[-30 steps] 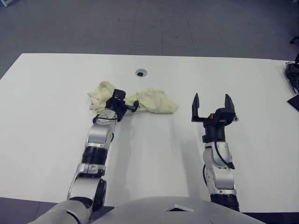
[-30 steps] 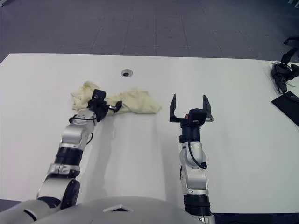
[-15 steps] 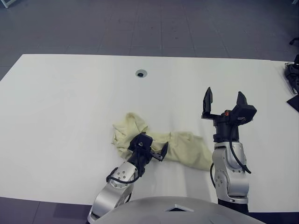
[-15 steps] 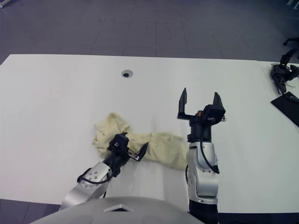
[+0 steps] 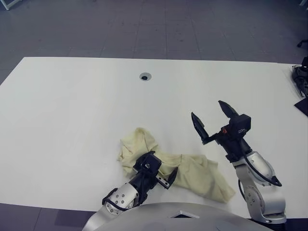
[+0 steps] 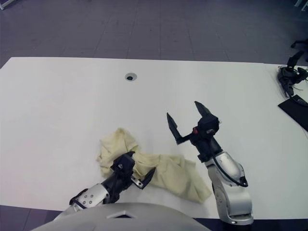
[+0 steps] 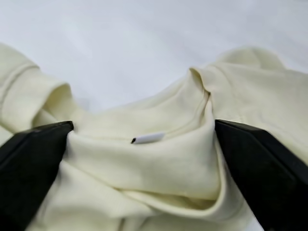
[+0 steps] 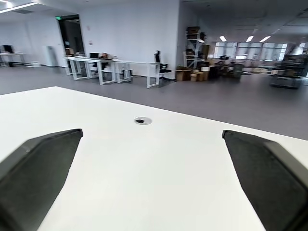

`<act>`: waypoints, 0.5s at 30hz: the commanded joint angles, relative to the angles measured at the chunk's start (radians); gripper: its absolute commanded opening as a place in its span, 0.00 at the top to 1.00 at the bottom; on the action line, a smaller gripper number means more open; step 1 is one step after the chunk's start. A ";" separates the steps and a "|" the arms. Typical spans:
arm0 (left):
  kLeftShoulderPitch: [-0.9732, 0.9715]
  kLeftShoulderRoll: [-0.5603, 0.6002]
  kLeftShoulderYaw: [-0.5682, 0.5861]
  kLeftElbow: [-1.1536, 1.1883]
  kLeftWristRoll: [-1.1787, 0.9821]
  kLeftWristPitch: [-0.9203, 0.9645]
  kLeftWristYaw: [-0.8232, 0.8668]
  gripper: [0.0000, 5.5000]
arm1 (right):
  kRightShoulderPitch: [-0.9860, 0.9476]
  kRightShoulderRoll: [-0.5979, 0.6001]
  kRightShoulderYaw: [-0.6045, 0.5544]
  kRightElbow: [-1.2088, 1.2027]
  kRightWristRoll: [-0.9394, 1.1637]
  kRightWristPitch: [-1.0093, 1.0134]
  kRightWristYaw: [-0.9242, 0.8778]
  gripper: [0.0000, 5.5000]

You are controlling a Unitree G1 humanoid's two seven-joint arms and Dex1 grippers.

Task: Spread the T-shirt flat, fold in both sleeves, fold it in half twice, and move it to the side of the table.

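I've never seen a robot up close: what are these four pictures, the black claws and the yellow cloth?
This is a humanoid robot with two arms, each ending in a two-fingered gripper. The two wide pictures come from cameras in its head, looking down on a white table. The other two come from cameras on its wrists. A crumpled pale yellow T-shirt lies near the robot. The left gripper sits on it, fingers spread, with cloth between them. The right gripper is open and empty, raised over the table.

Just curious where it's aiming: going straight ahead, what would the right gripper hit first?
Likely nothing on the table: it would pass over the bare white tabletop and out past the far edge. The path of the right gripper looks free until then, though depth is unclear.
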State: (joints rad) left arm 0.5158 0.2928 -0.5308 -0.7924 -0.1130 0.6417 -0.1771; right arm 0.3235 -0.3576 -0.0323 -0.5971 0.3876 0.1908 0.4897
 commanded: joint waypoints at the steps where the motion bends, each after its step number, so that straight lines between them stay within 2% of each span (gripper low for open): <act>1: -0.009 0.019 0.071 -0.097 -0.084 0.026 -0.050 0.02 | 0.027 -0.080 -0.012 0.045 0.069 0.005 0.146 0.02; 6: 0.013 0.061 0.177 -0.213 -0.243 0.078 -0.119 0.02 | 0.078 -0.169 -0.037 0.026 0.176 0.020 0.310 0.02; 9: -0.023 0.086 0.317 -0.240 -0.365 0.086 -0.162 0.02 | 0.088 -0.229 -0.041 0.063 0.178 0.025 0.386 0.02; 13: -0.192 0.122 0.544 -0.122 -0.410 0.044 -0.170 0.02 | 0.087 -0.287 0.020 0.105 0.086 -0.003 0.449 0.02; 15: -0.282 0.144 0.573 -0.012 -0.325 -0.025 -0.158 0.02 | 0.067 -0.304 0.063 0.136 0.010 -0.029 0.454 0.02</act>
State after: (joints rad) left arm 0.3224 0.4119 0.0070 -0.9129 -0.5190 0.6799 -0.3484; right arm 0.4103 -0.6329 -0.0116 -0.4947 0.4727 0.1861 0.9355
